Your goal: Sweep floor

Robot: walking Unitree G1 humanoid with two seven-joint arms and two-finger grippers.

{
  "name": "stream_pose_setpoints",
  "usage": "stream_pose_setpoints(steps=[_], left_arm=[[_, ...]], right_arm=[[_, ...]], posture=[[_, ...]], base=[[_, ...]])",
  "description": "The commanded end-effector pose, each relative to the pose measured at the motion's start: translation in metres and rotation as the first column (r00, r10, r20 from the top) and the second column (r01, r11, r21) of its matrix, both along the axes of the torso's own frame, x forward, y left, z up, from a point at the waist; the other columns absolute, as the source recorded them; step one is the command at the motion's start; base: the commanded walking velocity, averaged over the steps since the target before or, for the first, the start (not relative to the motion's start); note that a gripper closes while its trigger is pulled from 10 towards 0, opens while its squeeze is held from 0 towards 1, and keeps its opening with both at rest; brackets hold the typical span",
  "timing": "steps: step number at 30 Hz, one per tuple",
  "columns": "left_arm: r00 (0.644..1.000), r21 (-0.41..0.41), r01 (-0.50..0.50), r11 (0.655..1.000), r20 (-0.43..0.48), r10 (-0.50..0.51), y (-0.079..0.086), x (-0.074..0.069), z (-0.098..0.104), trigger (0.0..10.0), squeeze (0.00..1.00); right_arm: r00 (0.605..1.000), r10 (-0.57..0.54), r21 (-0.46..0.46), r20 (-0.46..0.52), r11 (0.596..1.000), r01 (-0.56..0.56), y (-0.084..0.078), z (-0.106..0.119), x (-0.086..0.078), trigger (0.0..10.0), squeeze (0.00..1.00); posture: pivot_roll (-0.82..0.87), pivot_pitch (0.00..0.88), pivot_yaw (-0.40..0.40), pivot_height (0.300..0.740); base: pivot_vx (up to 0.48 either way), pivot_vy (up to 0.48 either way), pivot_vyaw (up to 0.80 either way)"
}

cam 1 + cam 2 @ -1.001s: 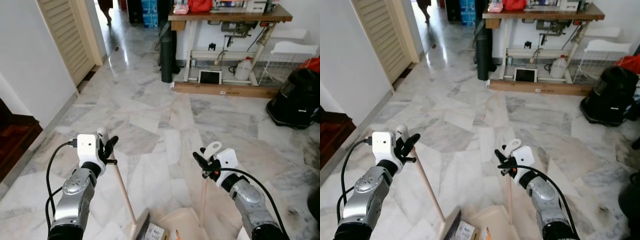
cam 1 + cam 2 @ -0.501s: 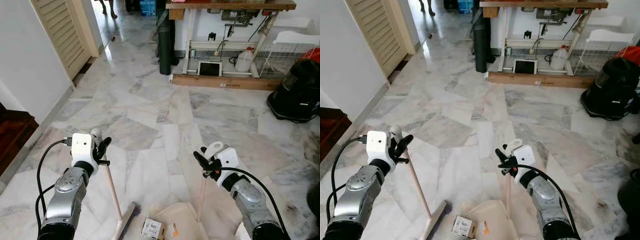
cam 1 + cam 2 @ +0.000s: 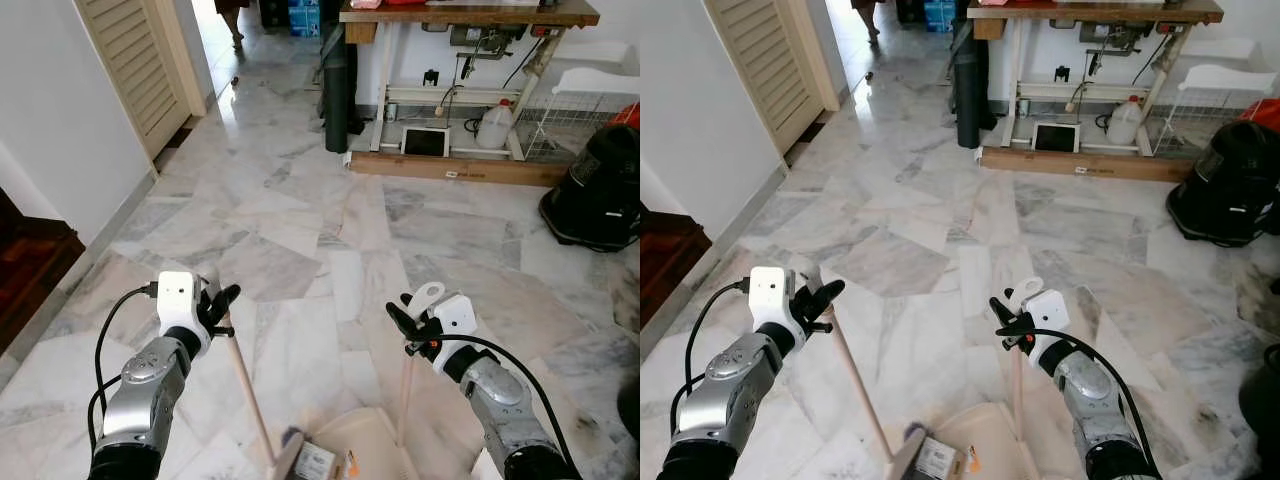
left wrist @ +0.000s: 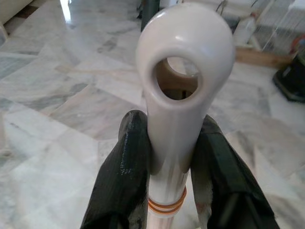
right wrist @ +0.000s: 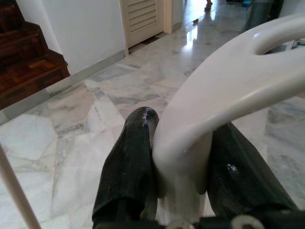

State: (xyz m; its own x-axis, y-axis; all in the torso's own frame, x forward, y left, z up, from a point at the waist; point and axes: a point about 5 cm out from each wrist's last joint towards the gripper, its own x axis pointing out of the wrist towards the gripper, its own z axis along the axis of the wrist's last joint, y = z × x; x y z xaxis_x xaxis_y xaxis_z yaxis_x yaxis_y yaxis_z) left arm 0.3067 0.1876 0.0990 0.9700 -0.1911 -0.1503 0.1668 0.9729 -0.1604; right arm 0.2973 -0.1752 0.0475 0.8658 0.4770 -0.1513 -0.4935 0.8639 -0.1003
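Broom [image 3: 247, 385]: pale handle, slanted, bristle head low at 6 o'clock. Dustpan [image 3: 360, 445]: cream, upright handle, pan flat on marble floor [image 3: 300, 230]. Small carton [image 3: 314, 463] at pan mouth.

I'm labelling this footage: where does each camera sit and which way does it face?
Left and right eye views: head, facing forward and down at the marble floor; both arms show.
Left wrist view: along the left gripper, jaws shut on the broom handle.
Right wrist view: along the right gripper, on the dustpan handle.
Shared: the floor.
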Motion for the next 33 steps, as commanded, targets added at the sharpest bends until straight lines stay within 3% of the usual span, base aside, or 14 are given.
stream_pose_setpoints(steps=[1, 5, 12, 15, 18, 29, 33], left_arm=[[1.0, -0.055, 0.004, 0.999, 0.019, -0.003, -0.004, 0.005, 0.006, 10.0, 0.0], [0.999, -0.128, 0.003, 0.992, 0.041, 0.002, -0.009, 0.011, 0.013, 10.0, 0.0], [0.995, -0.151, 0.001, 0.989, 0.097, 0.014, -0.013, 0.016, 0.022, 10.0, 0.0], [0.988, -0.094, -0.015, 0.995, 0.151, 0.029, -0.012, 0.017, 0.027, 10.0, 0.0], [0.979, -0.092, -0.022, 0.996, 0.2, 0.04, -0.014, 0.017, 0.034, 10.0, 0.0], [0.94, -0.079, -0.099, 0.992, 0.319, 0.119, 0.001, 0.016, 0.049, 10.0, 0.0], [0.902, -0.084, -0.164, 0.983, 0.39, 0.184, 0.015, 0.015, 0.061, 10.0, 0.0]], right_arm=[[0.999, 0.011, 0.022, 0.03, 1.0, -0.012, 0.005, 0.006, 0.003, 10.0, 0.0], [0.999, 0.015, 0.027, 0.031, 0.999, -0.016, 0.005, 0.006, 0.002, 10.0, 0.0], [0.999, 0.003, 0.031, 0.05, 1.0, -0.005, 0.004, 0.009, 0.003, 10.0, 0.0], [0.997, -0.005, 0.039, 0.076, 0.999, 0.002, 0.005, 0.013, 0.004, 10.0, 0.0], [0.993, -0.015, 0.059, 0.115, 0.998, 0.008, 0.007, 0.02, 0.004, 10.0, 0.0], [0.974, -0.09, 0.094, 0.208, 0.993, 0.071, -0.002, 0.04, 0.003, 10.0, 0.0], [0.964, -0.141, 0.14, 0.225, 0.984, 0.112, -0.006, 0.046, 0.004, 10.0, 0.0]], posture=[[-0.05, 0.05, 0.074, 0.74], [-0.05, 0.049, 0.074, 0.74], [-0.06, 0.037, 0.076, 0.74], [-0.06, 0.022, 0.084, 0.74], [-0.07, 0.01, 0.095, 0.74], [-0.09, 0.0, 0.117, 0.74], [-0.09, 0.0, 0.122, 0.74]], base=[[0.0, 0.0, 0.0], [0.0, 0.0, 0.0], [0.0, 0.0, 0.0], [0.0, 0.0, 0.0], [0.0, 0.0, 0.0], [0.0, 0.0, 0.0], [0.0, 0.0, 0.0]])
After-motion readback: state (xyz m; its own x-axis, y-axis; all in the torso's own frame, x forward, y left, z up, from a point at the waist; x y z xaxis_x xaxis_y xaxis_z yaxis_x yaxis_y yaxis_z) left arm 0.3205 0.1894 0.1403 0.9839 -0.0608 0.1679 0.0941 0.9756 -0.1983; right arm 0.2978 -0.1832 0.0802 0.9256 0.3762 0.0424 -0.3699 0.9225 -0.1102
